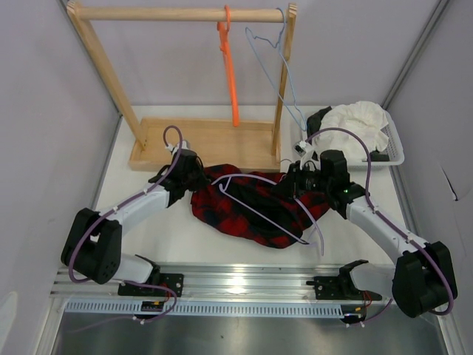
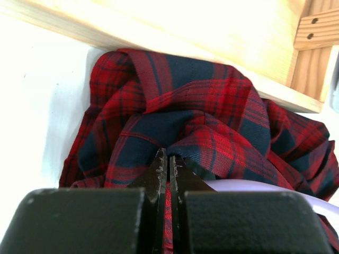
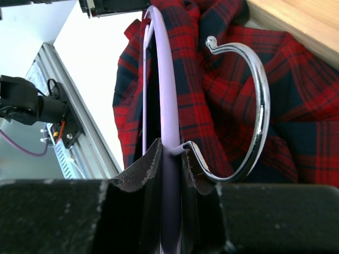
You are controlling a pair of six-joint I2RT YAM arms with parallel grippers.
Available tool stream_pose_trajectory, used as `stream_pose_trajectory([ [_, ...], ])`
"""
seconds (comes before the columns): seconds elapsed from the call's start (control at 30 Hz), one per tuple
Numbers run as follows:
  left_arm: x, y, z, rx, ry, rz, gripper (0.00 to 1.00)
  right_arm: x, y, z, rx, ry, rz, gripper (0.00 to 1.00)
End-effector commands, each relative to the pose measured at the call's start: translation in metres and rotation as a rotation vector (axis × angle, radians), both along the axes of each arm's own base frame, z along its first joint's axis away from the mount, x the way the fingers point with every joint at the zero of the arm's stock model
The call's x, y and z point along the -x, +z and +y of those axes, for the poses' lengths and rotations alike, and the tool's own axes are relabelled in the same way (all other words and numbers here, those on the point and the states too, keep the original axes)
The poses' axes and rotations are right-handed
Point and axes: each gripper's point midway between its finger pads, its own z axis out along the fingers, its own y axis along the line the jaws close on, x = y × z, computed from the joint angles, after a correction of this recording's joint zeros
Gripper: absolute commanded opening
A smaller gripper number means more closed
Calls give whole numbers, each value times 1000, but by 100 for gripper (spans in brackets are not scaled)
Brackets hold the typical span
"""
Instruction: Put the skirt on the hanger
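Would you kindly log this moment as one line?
left gripper: shut on skirt | right gripper: shut on hanger | skirt: not yet hung

LEFT WRIST CAMERA: The left gripper (image 2: 168, 161), its black jaws pressed together with a sliver of red cloth pinched between them, grips a fold of the skirt (image 2: 212, 121). The red and dark plaid garment lies crumpled on the white table (image 2: 37, 106), its far edge bunched against the pale wooden base (image 2: 212, 32) of a rack (a screwed upright post (image 2: 318, 37) shows at top right). A smooth lavender strip, apparently part of the hanger (image 2: 254, 185), emerges just right of the jaws, lying against the fabric.
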Motion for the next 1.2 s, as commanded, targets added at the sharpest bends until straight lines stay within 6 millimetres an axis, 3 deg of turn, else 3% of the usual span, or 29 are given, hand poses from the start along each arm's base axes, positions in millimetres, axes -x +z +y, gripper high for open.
stream_pose_trajectory([
  [0.0,-22,25,-3,38,16,-76,0,-3,8,1,3,2,-37,0],
  [0.33,-22,27,-7,55,-3,-86,0,-9,8,-3,32,-42,-31,0],
  [0.47,-20,27,-7,55,-4,-90,0,-15,26,-10,6,-83,-82,0],
  [0.7,-20,26,-14,84,-37,-98,0,-10,39,-1,-100,-51,-55,0],
  [0.87,-20,27,-18,95,-62,-104,0,-12,25,-5,-47,-72,-9,0],
  [1.07,-23,31,-26,130,-89,-114,0,-10,33,-10,-42,-91,-23,0],
  [1.17,-24,33,-27,135,-91,-118,0,-5,26,-12,-22,-83,0,0],
])
